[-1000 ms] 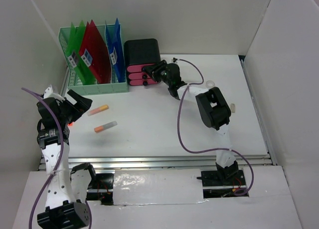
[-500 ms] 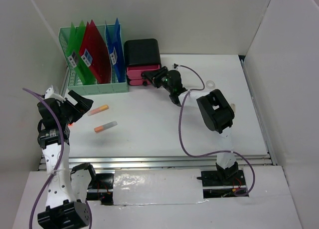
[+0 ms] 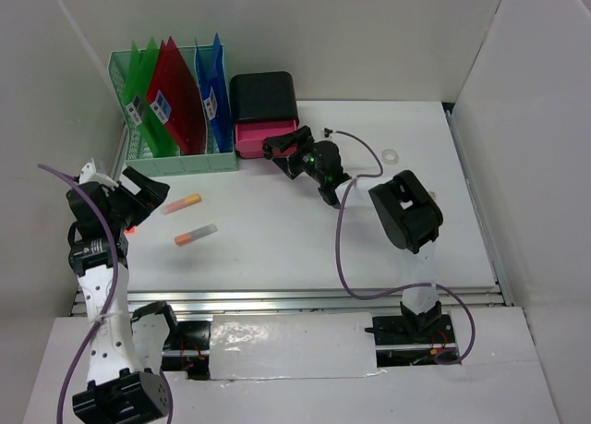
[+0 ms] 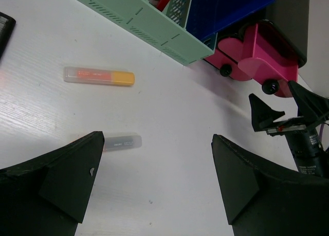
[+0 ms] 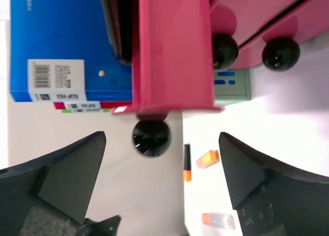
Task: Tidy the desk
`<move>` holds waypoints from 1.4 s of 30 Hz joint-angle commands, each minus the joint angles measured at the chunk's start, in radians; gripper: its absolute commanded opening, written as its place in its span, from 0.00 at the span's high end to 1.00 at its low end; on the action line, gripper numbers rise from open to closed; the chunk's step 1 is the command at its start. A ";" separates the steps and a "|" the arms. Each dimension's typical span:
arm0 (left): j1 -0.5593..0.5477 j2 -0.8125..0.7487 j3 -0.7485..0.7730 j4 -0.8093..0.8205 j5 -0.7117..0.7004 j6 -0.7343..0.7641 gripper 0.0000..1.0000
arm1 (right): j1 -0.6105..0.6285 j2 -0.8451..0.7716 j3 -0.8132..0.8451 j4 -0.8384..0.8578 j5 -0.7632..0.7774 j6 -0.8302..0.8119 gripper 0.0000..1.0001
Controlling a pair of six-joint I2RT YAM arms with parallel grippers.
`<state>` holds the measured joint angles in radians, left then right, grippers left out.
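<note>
Bench (image 3: 277,248): white top under both arms. Pink drawer (image 5: 172,51) stands out of drawer box (image 3: 263,96); right gripper (image 3: 284,149) gapes at knob (image 5: 150,137), grips nothing. Left gripper (image 4: 158,143) wide, empty, near yellow-ended marker (image 4: 99,75). Step, likely: stow loose items. Next: left drops onto marker, closes across barrel.

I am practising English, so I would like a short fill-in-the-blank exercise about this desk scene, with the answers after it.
1. In the green file rack, the folder nearest the black box is ____.
2. One pink drawer of that box is ____, not shut.
3. The right fingers stand wide apart and hold ____.

Missing words: blue; open; nothing.
</note>
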<state>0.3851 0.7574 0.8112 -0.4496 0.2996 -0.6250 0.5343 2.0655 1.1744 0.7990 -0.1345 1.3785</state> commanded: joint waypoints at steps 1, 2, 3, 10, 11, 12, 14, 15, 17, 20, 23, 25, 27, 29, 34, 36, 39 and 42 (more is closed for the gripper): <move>0.012 0.002 0.003 0.015 -0.037 0.010 0.01 | 0.012 -0.108 -0.031 0.017 -0.001 -0.025 0.00; 0.014 0.005 0.005 0.003 -0.054 0.007 0.01 | 0.013 -0.120 -0.039 0.002 0.003 -0.033 0.00; 0.014 0.008 0.009 -0.004 -0.069 0.002 0.00 | 0.013 -0.133 -0.048 -0.013 0.007 -0.039 0.00; 0.017 0.086 0.036 -0.064 -0.168 -0.005 0.00 | 0.055 -0.267 -0.093 -0.320 0.111 -0.166 0.00; 0.017 0.097 0.036 -0.066 -0.166 -0.005 0.01 | 0.064 -0.281 -0.087 -0.446 0.169 -0.182 0.00; 0.017 0.108 0.037 -0.073 -0.168 -0.004 0.01 | 0.088 -0.298 -0.075 -0.513 0.208 -0.200 0.00; -0.011 0.155 0.049 -0.086 -0.168 -0.001 0.01 | 0.148 -0.364 -0.073 -0.668 0.354 -0.277 0.00; -0.029 0.175 0.057 -0.119 -0.172 -0.005 0.01 | 0.164 -0.387 -0.074 -0.717 0.402 -0.309 0.00; -0.069 0.230 0.049 -0.127 -0.133 -0.038 0.00 | 0.181 -0.477 -0.099 -0.805 0.479 -0.326 0.00; -0.239 0.301 0.055 -0.127 -0.207 -0.077 0.01 | 0.181 -0.603 -0.153 -0.840 0.490 -0.461 0.00; -0.400 0.425 0.161 -0.213 -0.364 -0.085 0.00 | 0.182 -0.645 -0.061 -1.013 0.438 -0.639 0.00; -0.446 0.491 0.169 -0.206 -0.364 -0.039 0.01 | 0.181 -0.692 -0.035 -1.052 0.395 -0.741 0.00; -0.468 0.570 0.193 -0.216 -0.324 0.060 0.00 | 0.181 -0.775 -0.067 -1.069 0.383 -0.815 0.00; -0.483 0.640 0.253 -0.301 -0.336 0.108 0.00 | 0.174 -0.836 -0.116 -1.046 0.304 -0.878 0.00; -0.508 0.709 0.312 -0.380 -0.447 -0.045 0.01 | 0.164 -0.988 -0.147 -1.074 0.236 -0.931 0.00; -0.508 0.636 0.264 -0.373 -0.451 -0.265 0.00 | 0.162 -1.027 -0.163 -1.072 0.253 -0.932 0.00; -0.508 0.500 0.160 -0.347 -0.471 -0.555 0.00 | 0.161 -1.058 -0.177 -1.064 0.242 -0.931 0.00; -0.508 0.429 0.091 -0.307 -0.521 -0.760 0.01 | 0.161 -1.075 -0.191 -1.049 0.196 -0.924 0.00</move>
<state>-0.1223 1.2427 0.9360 -0.7723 -0.1623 -1.0763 0.6994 1.0088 1.0016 -0.2539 0.1085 0.4789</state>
